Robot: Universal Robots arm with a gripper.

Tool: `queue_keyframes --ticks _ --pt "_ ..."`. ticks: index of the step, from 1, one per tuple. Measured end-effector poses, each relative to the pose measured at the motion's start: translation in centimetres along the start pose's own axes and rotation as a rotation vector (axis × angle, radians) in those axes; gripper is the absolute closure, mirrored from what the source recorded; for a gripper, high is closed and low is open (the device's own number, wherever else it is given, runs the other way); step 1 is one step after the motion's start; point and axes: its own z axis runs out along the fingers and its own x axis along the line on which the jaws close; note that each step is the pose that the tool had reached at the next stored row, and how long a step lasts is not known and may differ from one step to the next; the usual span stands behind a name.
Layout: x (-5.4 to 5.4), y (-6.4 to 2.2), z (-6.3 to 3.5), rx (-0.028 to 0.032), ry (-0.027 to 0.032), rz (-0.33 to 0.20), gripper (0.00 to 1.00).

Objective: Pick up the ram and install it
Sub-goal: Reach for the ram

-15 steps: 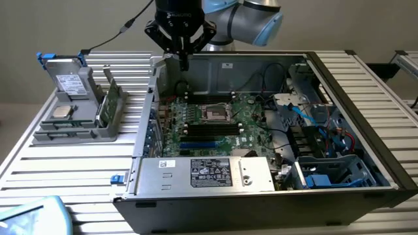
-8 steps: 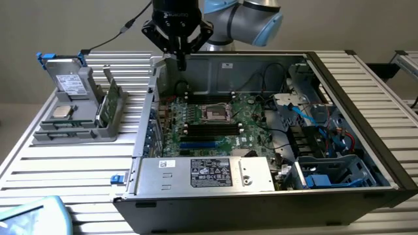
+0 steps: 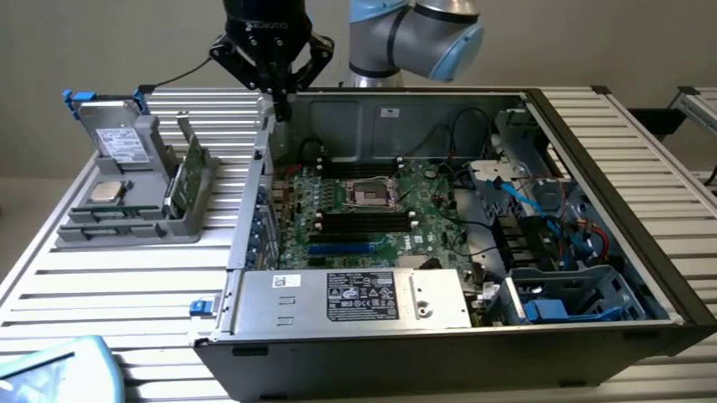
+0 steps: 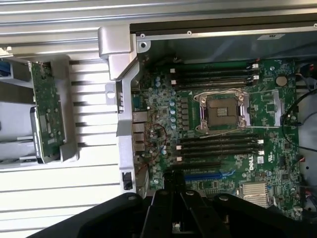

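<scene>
The open computer case (image 3: 448, 361) sits on the table (image 3: 134, 285), with a grey holder (image 3: 123, 228) beside it toward the table's edge at the exterior view's left. The ram (image 3: 185, 180) stands on edge in the holder, a long narrow green stick with a pale label, its lower edge sunk in the slot and its chips hard to make out. My gripper (image 3: 282, 101) hangs closed and empty over the case's rear corner near the holder.

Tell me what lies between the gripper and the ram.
In the exterior view, the case's side wall and bare slatted table lie between the gripper and the ram standing in the holder.
</scene>
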Motion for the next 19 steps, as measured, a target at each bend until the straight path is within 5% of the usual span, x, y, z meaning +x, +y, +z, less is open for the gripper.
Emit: queue_keyframes --ticks 13,19 --pt "5.9 -0.54 -0.14 -0.0063 0.0017 0.0 0.89" --pt "8.6 -0.83 -0.2 -0.0068 0.0086 0.001 0.89"
